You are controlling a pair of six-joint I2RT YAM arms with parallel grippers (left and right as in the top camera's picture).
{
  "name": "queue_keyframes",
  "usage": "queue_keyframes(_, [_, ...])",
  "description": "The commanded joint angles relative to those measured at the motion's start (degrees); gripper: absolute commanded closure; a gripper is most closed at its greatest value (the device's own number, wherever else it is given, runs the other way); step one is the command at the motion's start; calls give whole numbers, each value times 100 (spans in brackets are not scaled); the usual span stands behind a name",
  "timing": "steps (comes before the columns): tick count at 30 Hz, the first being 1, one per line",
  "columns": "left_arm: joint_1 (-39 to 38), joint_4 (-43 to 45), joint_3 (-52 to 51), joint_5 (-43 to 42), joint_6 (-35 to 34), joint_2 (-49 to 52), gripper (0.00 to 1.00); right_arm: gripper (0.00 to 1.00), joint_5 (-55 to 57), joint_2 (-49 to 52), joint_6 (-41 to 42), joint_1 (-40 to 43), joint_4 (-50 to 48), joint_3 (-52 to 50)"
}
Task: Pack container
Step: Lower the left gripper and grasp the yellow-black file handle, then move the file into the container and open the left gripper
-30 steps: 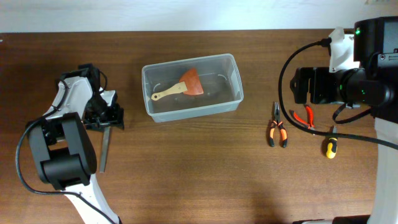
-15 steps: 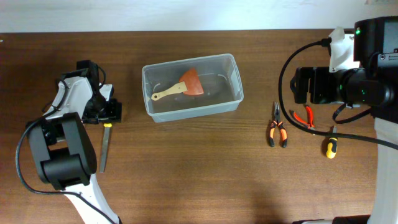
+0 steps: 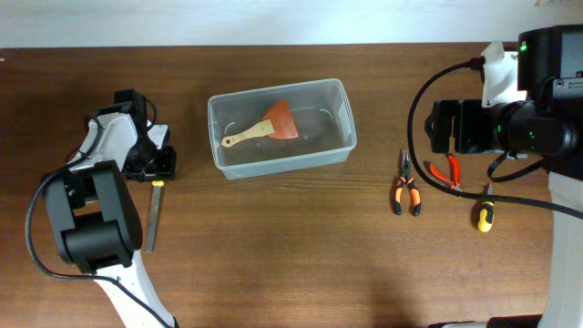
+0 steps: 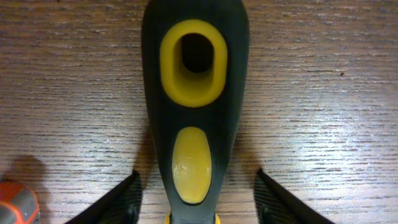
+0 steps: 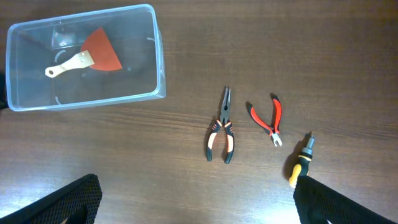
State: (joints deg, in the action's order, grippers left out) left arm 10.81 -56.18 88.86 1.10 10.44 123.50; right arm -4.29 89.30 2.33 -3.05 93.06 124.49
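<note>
The container (image 3: 349,118) is a clear plastic bin at the table's middle back, with an orange scraper (image 3: 276,123) lying inside. It also shows in the right wrist view (image 5: 157,59). A file (image 3: 153,217) with a black and yellow handle (image 4: 194,93) lies on the table at the left. My left gripper (image 3: 150,166) is low over the handle's end. Its open jaws (image 4: 198,199) straddle the handle with a gap on each side. My right gripper (image 5: 198,208) is open and empty, high above the table's right side.
Orange-handled pliers (image 3: 406,189), red cutters (image 3: 446,170) and a yellow-handled screwdriver (image 3: 484,215) lie on the right, below the right arm. They also show in the right wrist view: pliers (image 5: 221,134), cutters (image 5: 268,118), screwdriver (image 5: 300,162).
My left gripper has shifted slightly toward the far side, over the file's handle end. The file has not moved. The right arm is still.
</note>
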Motion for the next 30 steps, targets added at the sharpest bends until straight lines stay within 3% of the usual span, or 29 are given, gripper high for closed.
queue_keyframes(1, [35, -7, -68, 22, 98, 227, 52, 1, 48, 11, -42, 17, -4, -20])
queue_keyframes(11, [35, -129, -66, 24, 101, 227, 98, 1, 48, 11, -42, 17, 0, -20])
queue_keyframes(18, [33, -632, 157, 24, 101, 136, 98, 1, 48, 11, -39, 17, -2, -20])
queue_keyframes(26, [-66, -1532, 1141, 42, 122, -597, 98, 1, 46, 11, -39, 17, -2, -20])
queue_keyframes(30, [-369, -1731, 1648, 37, 560, -1185, 98, 1, 39, 11, -39, 17, 0, -20])
